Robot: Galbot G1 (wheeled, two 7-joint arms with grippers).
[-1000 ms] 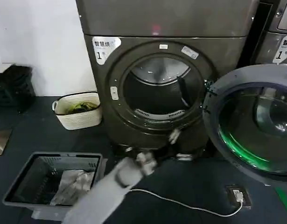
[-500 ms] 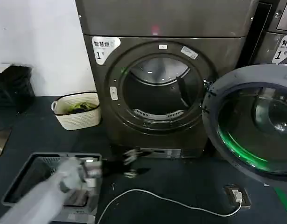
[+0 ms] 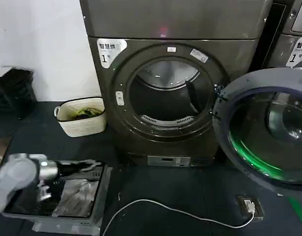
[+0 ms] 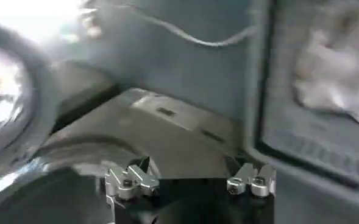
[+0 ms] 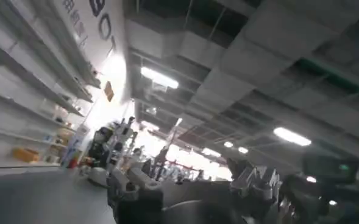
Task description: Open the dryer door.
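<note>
Left tool (image 3: 89, 164) sits low on the robot's left in the head view, over the grey laundry basket (image 3: 104, 194) on the floor, fingers reading as parted and carrying nothing. Behind it the dryer (image 3: 170, 29) stands tall with its white "1" label (image 3: 110, 50), round opening bare and drum in sight. And the dryer door (image 3: 268, 130) is already swung wide on the right, inner face toward us, a green glint across its glass; by the look of it, the job is done. A cream wicker basket (image 3: 82, 116) sits by the wall, and a white cable (image 3: 180, 211) trails to a floor socket (image 3: 250, 205)

Over to the left wrist view: left tool (image 4: 190, 181) with its two metal fingertips (image 4: 127, 181) clearly apart, nothing between them, the grey basket wall beside it and the cable beyond

Right wrist view now: right tool (image 5: 191, 189) aims up at ceiling lights, far from the machine, fingers spread and empty

As for handling, that door looks stiff and fairly heavy, glass set in a smooth rim that would be slippery under metal fingers. My call: take it by the outer rim opposite the hinge, hook behind the edge, and keep pressure off the glass
</note>
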